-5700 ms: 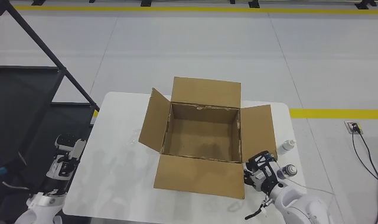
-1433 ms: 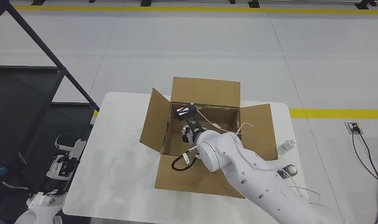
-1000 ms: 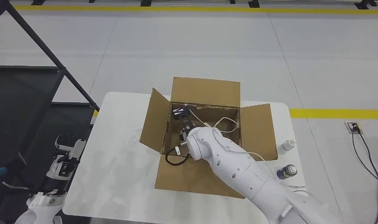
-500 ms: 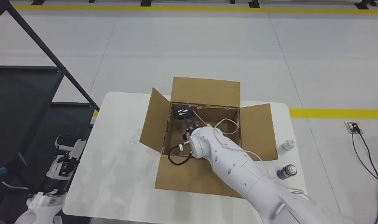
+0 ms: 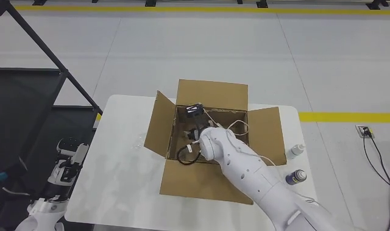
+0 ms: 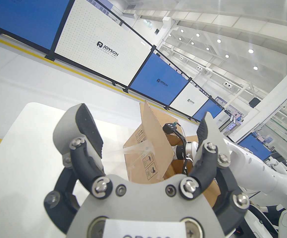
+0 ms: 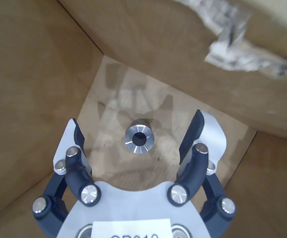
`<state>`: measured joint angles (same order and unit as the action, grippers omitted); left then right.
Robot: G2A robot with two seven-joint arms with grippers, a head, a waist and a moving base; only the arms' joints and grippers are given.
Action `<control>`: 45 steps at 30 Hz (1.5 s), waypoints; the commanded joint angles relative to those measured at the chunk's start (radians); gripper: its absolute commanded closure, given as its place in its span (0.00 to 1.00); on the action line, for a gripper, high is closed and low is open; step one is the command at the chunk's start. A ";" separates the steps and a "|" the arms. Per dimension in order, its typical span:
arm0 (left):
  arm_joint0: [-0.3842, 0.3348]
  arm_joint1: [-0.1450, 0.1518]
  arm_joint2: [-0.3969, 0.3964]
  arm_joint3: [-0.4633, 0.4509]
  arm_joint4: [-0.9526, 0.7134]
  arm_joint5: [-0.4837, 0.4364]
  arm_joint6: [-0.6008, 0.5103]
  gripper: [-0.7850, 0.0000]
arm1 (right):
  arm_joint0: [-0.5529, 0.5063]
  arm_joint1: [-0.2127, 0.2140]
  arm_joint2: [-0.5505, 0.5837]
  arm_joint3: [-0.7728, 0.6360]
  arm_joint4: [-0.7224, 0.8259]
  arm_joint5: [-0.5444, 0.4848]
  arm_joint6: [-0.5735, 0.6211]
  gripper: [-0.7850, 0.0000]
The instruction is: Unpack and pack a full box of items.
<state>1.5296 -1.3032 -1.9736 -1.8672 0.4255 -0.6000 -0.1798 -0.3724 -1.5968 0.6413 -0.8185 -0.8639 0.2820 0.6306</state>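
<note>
Left tool (image 6: 144,115): open and empty, at the near left side of the table (image 5: 122,170), well apart from the box.
Dark can (image 5: 295,177) and white bottle (image 5: 297,149): both upright on the table, just beside the right flap of the box.
Box (image 5: 204,183): open, all four flaps folded outward.
Right tool (image 7: 134,125): down inside the box, toward its far wall, jaws spread wide and holding nothing.
Metal cylinder (image 7: 139,140): upright on the box floor near the middle, between the open jaws and apart from both.
Risk, tipping: the cylinder is small and smooth. If one jaw meets it before the other, you should expect it to fall and roll into a corner.
Risk, walls: the cardboard is close around the tool. A jaw or the wrist can catch a wall or the loose tape (image 7: 232,38) and drag the whole box.
Risk, slipping: a grip too high on the smooth metal can let it slide out when lifted.
</note>
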 commanded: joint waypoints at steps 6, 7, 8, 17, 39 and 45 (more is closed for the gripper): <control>0.000 0.000 0.000 0.000 0.000 0.000 0.000 0.00 | -0.195 0.116 0.171 -0.418 -0.187 -0.008 0.106 0.02; 0.000 0.000 0.000 0.000 0.000 0.000 0.000 0.00 | -0.261 0.141 0.216 -0.528 -0.243 -0.011 0.133 0.00; 0.000 0.000 0.000 0.000 0.000 0.000 0.000 0.00 | -0.314 0.159 0.253 -0.612 -0.283 -0.016 0.153 0.00; 0.000 0.000 0.000 0.000 0.000 0.000 0.000 0.00 | -0.822 0.268 0.705 -1.216 -0.409 -0.144 0.161 0.00; 0.000 0.000 0.000 0.000 0.000 0.000 0.000 0.00 | -1.112 0.331 1.229 -0.997 -0.154 -0.478 0.182 0.00; 0.000 0.000 0.000 0.000 0.000 0.000 0.000 0.00 | -0.990 0.346 1.185 -0.867 -0.214 -0.476 0.303 0.85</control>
<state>1.5296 -1.3032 -1.9736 -1.8672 0.4255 -0.6000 -0.1798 -1.3761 -1.2519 1.8296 -1.6985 -1.0785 -0.1916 0.9261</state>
